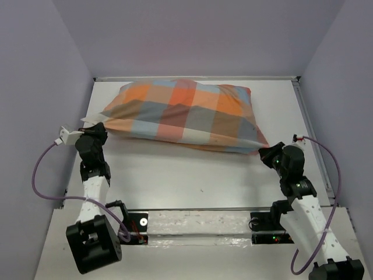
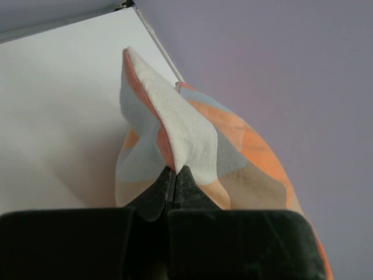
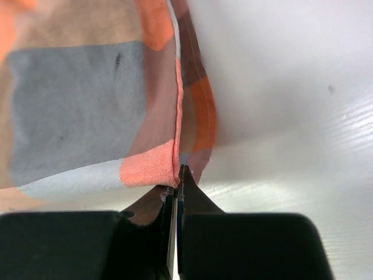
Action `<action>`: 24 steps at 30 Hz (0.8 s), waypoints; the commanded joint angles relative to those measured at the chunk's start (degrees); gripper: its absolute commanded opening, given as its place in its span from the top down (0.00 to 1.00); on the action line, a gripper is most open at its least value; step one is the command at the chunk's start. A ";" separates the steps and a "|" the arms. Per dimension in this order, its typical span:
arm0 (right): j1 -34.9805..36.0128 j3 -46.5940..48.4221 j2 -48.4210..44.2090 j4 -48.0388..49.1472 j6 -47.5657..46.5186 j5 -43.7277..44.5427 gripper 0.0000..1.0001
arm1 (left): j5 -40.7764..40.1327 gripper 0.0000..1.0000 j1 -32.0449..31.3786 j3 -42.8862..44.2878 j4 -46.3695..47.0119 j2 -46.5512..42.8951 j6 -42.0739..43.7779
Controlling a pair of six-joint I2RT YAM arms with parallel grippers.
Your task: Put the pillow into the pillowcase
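One plump pillowcase [image 1: 180, 114] in orange, grey-blue and cream checks lies across the far half of the white tabletop [image 1: 192, 175], flanked by two robot arms. The left end effector [image 1: 99, 129] is closed on the case's left corner, a fold of cream cloth pinched and standing up between its two fingers [image 2: 152, 195]. The right end effector [image 1: 265, 153] is clamped on the case's near right corner, right at the orange seam edge.

We are reading no text, brand, number or sign, not even on the orange, grey-blue and cream checked fabric pillowcase [image 1: 186, 114].
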 commanded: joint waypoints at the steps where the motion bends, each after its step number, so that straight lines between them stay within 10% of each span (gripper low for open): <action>1: -0.11 5.78 -4.49 -6.64 -2.82 17.30 1.00 | -6.27 1.00 2.98 -2.46 -8.22 -8.88 1.24; 4: -0.11 7.89 -8.10 -12.09 -2.04 19.17 1.00 | -6.63 0.79 3.68 -6.23 -13.85 -16.78 0.01; 5: -0.11 7.54 -9.15 -12.80 -1.68 18.12 0.99 | -5.84 0.40 3.77 -8.94 -14.75 -21.76 -0.86; 8: -0.11 7.80 -11.62 -13.24 -1.32 16.88 0.62 | -5.22 0.01 4.04 -10.90 -18.61 -29.52 -1.57; 9: -0.11 8.67 -11.54 -13.33 -2.11 16.36 0.22 | -5.05 0.01 3.95 -10.29 -21.67 -30.59 -1.05; 11: -0.11 14.55 -10.23 -15.34 -4.13 15.13 0.07 | -2.86 0.01 3.95 -6.69 -21.62 -30.60 0.62; 20: -0.11 30.10 14.26 -4.72 -15.12 -2.89 0.10 | 12.59 0.01 -1.31 15.17 -19.84 -19.02 14.40; 24: -0.11 33.82 29.23 -0.07 -15.56 -1.75 0.05 | 3.16 0.01 -15.09 19.59 -22.75 -7.76 22.32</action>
